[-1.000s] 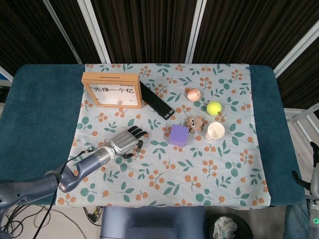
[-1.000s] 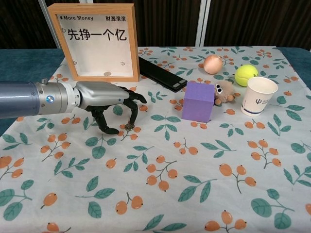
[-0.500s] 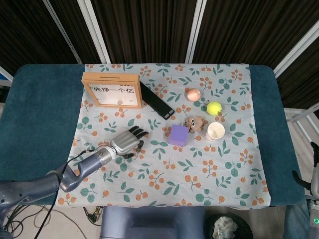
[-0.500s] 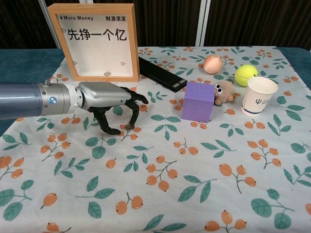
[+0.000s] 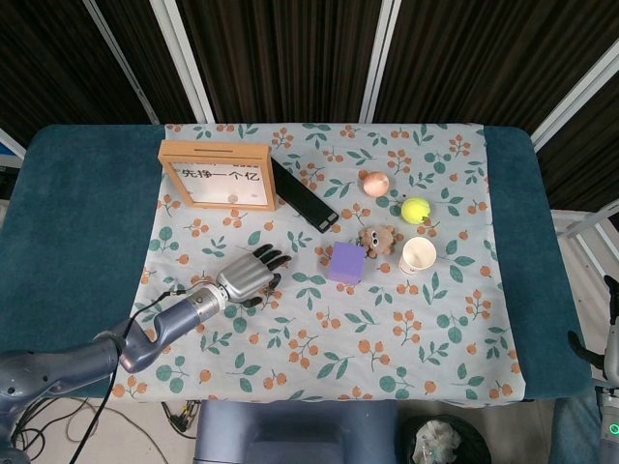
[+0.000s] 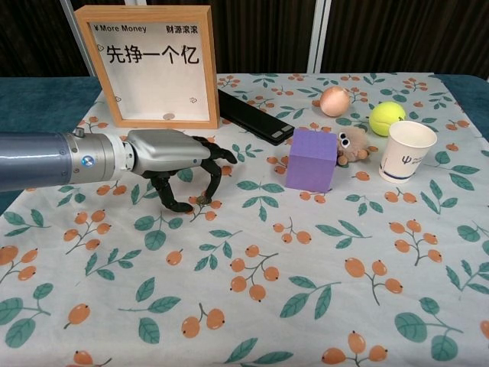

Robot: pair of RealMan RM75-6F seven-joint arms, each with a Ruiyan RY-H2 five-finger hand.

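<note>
My left hand (image 5: 250, 275) (image 6: 177, 164) hovers low over the floral cloth, palm down, fingers apart and curved downward, holding nothing. A purple block (image 5: 346, 262) (image 6: 312, 159) stands a short way to its right. Beyond the block lie a small brown plush toy (image 5: 378, 238) (image 6: 353, 144), a white paper cup (image 5: 418, 255) (image 6: 408, 151), a yellow tennis ball (image 5: 416, 209) (image 6: 386, 117) and a peach-coloured egg-shaped object (image 5: 374, 183) (image 6: 334, 100). My right hand shows at the right edge of the head view.
A wooden framed sign (image 5: 219, 175) (image 6: 147, 65) stands at the back left, with a flat black bar (image 5: 304, 194) (image 6: 254, 115) lying beside it. The floral cloth (image 5: 329, 358) covers a blue table (image 5: 68, 222).
My left hand has crept slightly to the right, toward the purple block. Nothing else has moved.
</note>
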